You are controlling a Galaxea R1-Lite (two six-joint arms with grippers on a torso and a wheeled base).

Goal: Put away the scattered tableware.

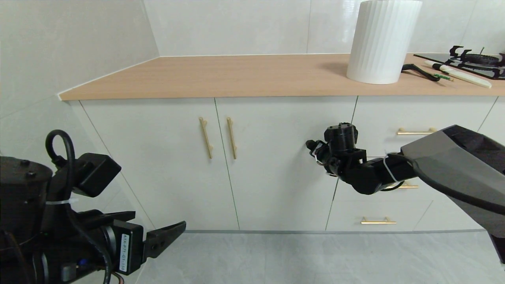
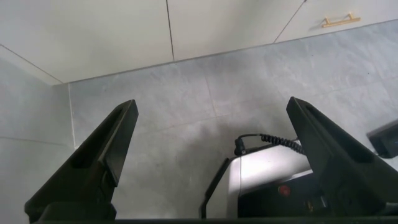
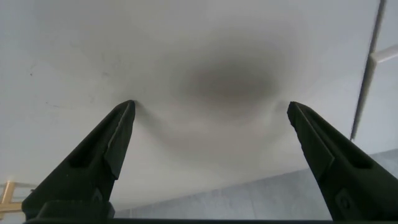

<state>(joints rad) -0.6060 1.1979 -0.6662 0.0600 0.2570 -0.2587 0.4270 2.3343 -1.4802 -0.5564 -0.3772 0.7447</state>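
Tableware (image 1: 459, 74) is located on the wooden desk (image 1: 236, 75), at its right end. Taken from the left: the left gripper (image 2: 211, 107) hangs low in front of the corner where the side wall meets the cabinets, above the grey tiled floor (image 2: 186, 81); its fingers (image 2: 106, 155) are spread wide apart with nothing between them. Next come two pale cabinet doors (image 1: 158, 157), shut, each with an upright gold handle (image 1: 205, 138) beside the seam where they meet. To their right, the right gripper (image 3: 210, 104) is held up facing the pale cabinet front, close to the seam between the door and the drawer stack; its fingers (image 3: 99, 155) are likewise wide apart and hold nothing. Whether the tips touch the panel cannot be told. On the desk above stands a tall white ribbed container (image 1: 378, 43), upright. Just beside its right side lies a black-handled utensil (image 1: 422, 72), its far end hidden behind the container. Further right lies a long cream-coloured utensil (image 1: 469, 77), at an angle, with a small green item (image 1: 444, 77) touching or just beside it. Behind these sits a black hob grate (image 1: 477, 59). Below the desk on this side are drawers (image 1: 453, 114) with horizontal gold handles, all shut.
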